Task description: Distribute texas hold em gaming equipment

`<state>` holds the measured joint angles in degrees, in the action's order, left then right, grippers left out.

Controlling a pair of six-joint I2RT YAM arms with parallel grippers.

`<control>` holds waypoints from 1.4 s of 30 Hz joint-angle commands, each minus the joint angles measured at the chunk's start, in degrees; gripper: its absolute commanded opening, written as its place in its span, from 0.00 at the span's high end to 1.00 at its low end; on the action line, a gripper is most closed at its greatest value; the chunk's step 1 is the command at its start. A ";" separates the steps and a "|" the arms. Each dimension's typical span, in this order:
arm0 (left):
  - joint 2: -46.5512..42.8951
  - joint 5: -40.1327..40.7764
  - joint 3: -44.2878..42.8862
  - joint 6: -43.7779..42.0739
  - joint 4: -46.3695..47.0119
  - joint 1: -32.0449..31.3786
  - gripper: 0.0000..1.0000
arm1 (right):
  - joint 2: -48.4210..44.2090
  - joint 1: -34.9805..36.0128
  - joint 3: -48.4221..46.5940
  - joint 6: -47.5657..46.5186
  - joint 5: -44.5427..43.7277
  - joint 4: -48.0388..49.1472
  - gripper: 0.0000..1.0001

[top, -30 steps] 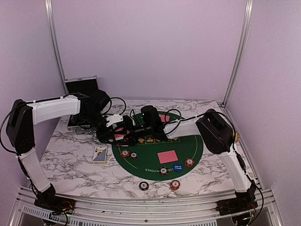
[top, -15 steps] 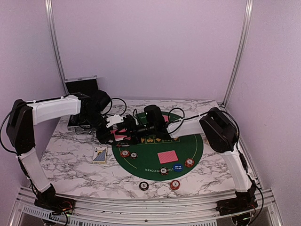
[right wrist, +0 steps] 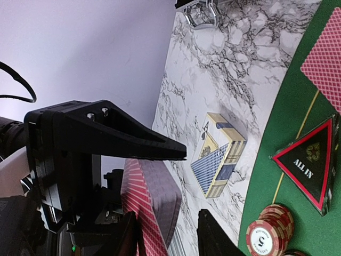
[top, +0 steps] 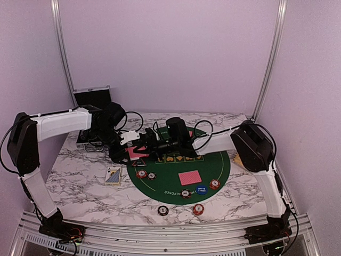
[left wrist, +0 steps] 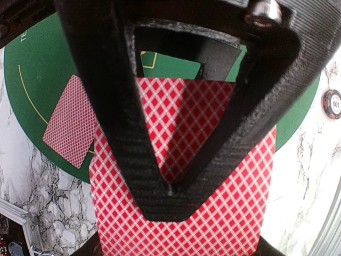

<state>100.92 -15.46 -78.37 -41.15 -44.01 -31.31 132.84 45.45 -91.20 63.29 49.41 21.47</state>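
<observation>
**Holding**
- Deck of pink-red-backed cards (left wrist: 181, 234): held clear of the surface, over the left edge of the green mat (top: 218, 160). Backs face the left wrist camera.
- Left fingers (left wrist: 117, 106): closed across the deck, 1 against each side edge.
- Right fingers (right wrist: 210, 237): partly apart, astride the deck's free end. Marble shows between the deck and 1 finger, so there is no clamp on it.

**On the mat**
- Single cards (top: 190, 177): more than 1, face down, near the middle and farther back.
- Black triangular marker (right wrist: 309, 162): lettered ALL IN, red-bordered, flat at the left rim.
- Chip stack (right wrist: 269, 232): dark red with white edge marks, just beside the marker.
- Blue button (top: 201, 189): at the near rim, between 2 chips, 1 at (top: 185, 193) and 1 at (top: 214, 184).

**Off the mat**
- Loose chips: 2 on the marble surface (top: 74, 181) in front of the mat, 1 at (top: 163, 210) and 1 at (top: 198, 208), apart from each other.
- Card box (top: 113, 175): on the marble, just left of the mat.
- Silver-edged case (top: 91, 97): far-left corner, lid raised.
</observation>
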 commanded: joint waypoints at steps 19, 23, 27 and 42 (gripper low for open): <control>-0.54 0.34 -1.64 -0.33 0.33 0.67 1.00 | -5.39 -1.50 4.05 -3.32 -0.36 -4.13 0.84; -0.55 0.40 -1.49 -0.43 0.36 0.96 1.00 | -5.65 -1.57 4.19 -3.92 -0.30 -4.66 0.88; -0.64 0.52 -1.14 -0.69 0.38 1.15 1.00 | -6.09 -1.60 4.26 -4.86 -0.28 -5.65 0.92; -1.45 0.70 -0.28 -1.13 0.31 1.69 1.00 | -6.54 -2.09 4.71 -7.05 -0.63 -8.33 1.00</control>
<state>101.12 -14.55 -78.89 -41.65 -44.03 -30.70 127.48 44.21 -87.46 58.19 48.97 17.93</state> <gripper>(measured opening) 0.660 0.006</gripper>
